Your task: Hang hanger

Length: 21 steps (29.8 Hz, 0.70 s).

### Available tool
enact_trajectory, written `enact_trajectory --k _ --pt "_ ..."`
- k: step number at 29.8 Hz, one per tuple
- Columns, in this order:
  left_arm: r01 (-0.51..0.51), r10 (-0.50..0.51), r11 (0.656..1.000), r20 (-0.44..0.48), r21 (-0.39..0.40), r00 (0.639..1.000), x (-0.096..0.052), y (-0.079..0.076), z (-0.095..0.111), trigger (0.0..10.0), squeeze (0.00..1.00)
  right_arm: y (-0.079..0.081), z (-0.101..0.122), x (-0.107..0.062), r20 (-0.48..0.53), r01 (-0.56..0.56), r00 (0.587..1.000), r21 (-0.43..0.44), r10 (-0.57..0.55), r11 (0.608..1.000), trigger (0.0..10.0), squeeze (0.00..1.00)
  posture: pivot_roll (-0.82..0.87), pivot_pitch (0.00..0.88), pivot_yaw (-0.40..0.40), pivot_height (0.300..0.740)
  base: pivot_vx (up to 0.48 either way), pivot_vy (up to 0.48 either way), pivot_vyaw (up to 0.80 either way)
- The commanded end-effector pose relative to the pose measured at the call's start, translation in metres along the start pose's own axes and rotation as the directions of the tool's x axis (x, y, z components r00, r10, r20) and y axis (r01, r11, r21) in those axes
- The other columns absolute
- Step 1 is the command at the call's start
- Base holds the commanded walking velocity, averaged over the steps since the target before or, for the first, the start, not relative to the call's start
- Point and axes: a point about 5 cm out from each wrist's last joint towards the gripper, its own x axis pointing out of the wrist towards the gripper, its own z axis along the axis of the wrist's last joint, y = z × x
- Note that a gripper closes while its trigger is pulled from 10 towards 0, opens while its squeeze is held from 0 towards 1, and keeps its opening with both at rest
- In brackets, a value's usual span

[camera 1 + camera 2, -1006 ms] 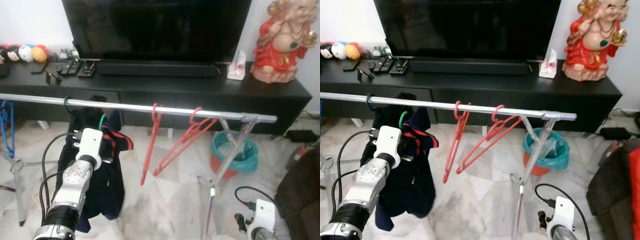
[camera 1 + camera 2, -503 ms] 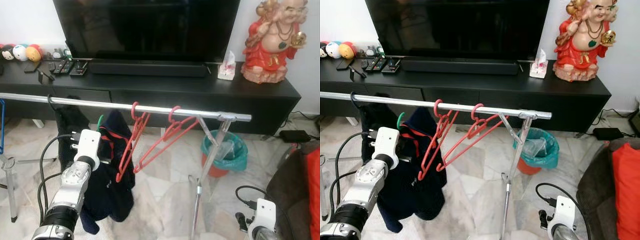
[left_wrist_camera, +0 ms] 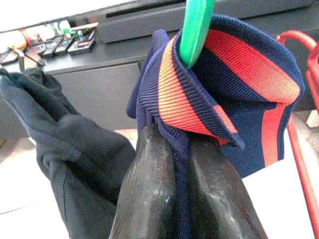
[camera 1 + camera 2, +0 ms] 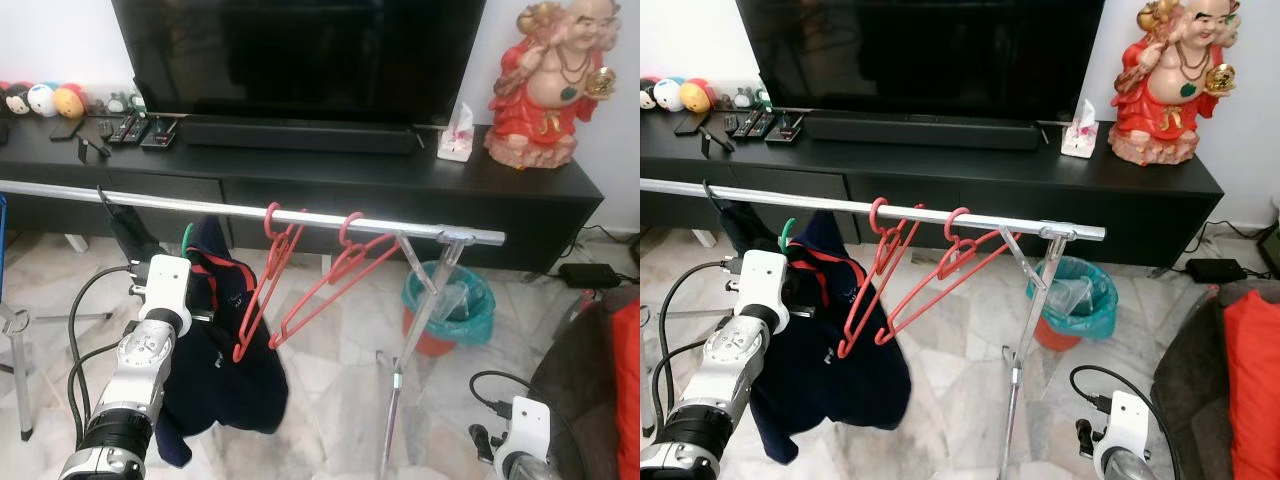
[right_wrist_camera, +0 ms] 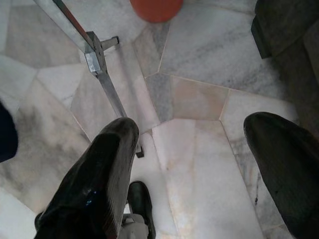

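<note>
A green hanger (image 3: pixel 195 30) carries a navy shirt (image 4: pixel 225 370) with a red-striped collar (image 3: pixel 199 94). My left gripper (image 3: pixel 177 137) is shut on that collar just under the green hook (image 4: pixel 187 238). The hook hangs just below and in front of the silver rail (image 4: pixel 220 208), not over it. Two red hangers (image 4: pixel 300 285) hang on the rail to the right of the shirt. A black garment (image 4: pixel 128 232) hangs on the rail just left of it. My right gripper (image 5: pixel 199 149) hangs open low over the marble floor.
Behind the rail stands a black TV console (image 4: pixel 400 180) with a TV (image 4: pixel 300 50) and a red statue (image 4: pixel 545 85). A teal bin (image 4: pixel 450 300) sits by the rack's slanted leg (image 4: pixel 420 320). A dark sofa with a red cushion (image 4: pixel 1250 400) is at the right.
The camera has shifted a little. The navy shirt has swung, its lower part now further right. My left gripper stays shut on the collar.
</note>
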Motion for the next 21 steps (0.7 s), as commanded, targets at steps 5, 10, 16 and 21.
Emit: enact_trajectory --k 5,10,16,21 --pt "-0.025 0.025 1.0 0.057 -0.004 0.998 0.0043 0.0053 0.0122 10.0 0.0 0.0013 0.0009 0.0002 0.003 -0.003 1.0 -0.003 0.003 1.0 10.0 0.0 -0.08 0.0 -0.018 0.74 0.273 0.0 0.0" --pt "-0.026 0.026 1.0 0.062 -0.006 0.998 0.0044 0.005 0.0124 10.0 0.0 0.0014 -0.0002 0.0001 0.0 -0.005 1.0 -0.003 0.005 1.0 10.0 0.0 -0.08 0.0 -0.016 0.74 0.271 0.0 0.0" --pt "-0.023 0.024 1.0 0.076 -0.016 0.997 0.0043 0.004 0.0134 10.0 0.0 0.001 -0.0008 0.0 -0.001 -0.005 1.0 -0.004 0.005 1.0 10.0 0.0 -0.08 0.0 -0.017 0.74 0.045 0.0 0.0" --pt "-0.023 0.026 0.999 0.104 -0.029 0.994 0.0037 0.004 0.0168 10.0 0.0 0.0008 -0.001 -0.0001 -0.002 -0.005 1.0 -0.004 0.005 1.0 10.0 0.0 -0.08 0.0 -0.017 0.74 0.0 0.0 0.0"
